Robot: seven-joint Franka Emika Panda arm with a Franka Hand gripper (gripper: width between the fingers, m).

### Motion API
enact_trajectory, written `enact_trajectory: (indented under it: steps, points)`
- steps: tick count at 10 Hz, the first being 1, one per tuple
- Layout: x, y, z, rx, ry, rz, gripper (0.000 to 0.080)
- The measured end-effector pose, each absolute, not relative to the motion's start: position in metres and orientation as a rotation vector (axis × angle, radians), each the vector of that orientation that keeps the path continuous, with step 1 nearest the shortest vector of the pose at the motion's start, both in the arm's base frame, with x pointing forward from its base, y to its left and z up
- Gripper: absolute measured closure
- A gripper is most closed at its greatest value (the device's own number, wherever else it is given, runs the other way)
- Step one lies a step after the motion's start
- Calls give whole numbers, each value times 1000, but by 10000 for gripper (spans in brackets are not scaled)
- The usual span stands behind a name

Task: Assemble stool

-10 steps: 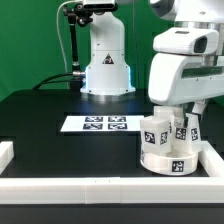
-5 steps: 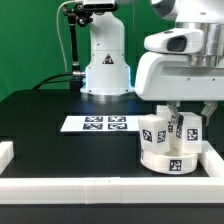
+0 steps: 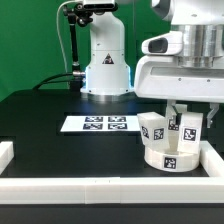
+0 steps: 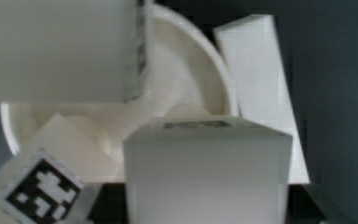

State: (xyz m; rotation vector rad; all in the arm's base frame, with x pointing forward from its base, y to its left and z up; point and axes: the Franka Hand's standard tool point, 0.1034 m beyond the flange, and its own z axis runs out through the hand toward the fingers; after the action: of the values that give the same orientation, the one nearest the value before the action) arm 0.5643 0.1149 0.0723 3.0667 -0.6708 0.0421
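Note:
The white stool stands upside down at the exterior view's right. Its round seat (image 3: 168, 157) lies on the table with tagged block legs (image 3: 153, 128) pointing up. My gripper (image 3: 181, 113) comes straight down onto the stool, and its wide hand is above the leg tops. In the wrist view a white leg (image 4: 211, 165) fills the space between the jaws, and my gripper (image 4: 208, 205) is shut on it. The seat (image 4: 87, 150) curves behind it, and two other legs (image 4: 247, 70) stand beside it. A tag (image 4: 43, 185) shows on the seat's side.
The marker board (image 3: 98, 124) lies flat in the middle of the black table. White border rails run along the front (image 3: 100, 190), the left (image 3: 8, 152) and the right (image 3: 215, 158), close to the stool. The arm's white base (image 3: 105, 60) stands at the back.
My hand has turned about its vertical axis, from narrow side to broad side facing the camera. The stool has shifted slightly toward the exterior view's right.

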Motion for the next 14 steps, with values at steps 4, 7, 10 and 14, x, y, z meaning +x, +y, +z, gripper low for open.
enact_trajectory:
  steps: [4, 7, 10, 14]
  points:
    - [565, 116, 72, 2984, -991, 44, 456]
    - [564, 117, 72, 2890, -1264, 37, 456]
    - [564, 119, 72, 2776, -1507, 33, 456]
    - [565, 117, 70, 2531, -2010, 34, 456]
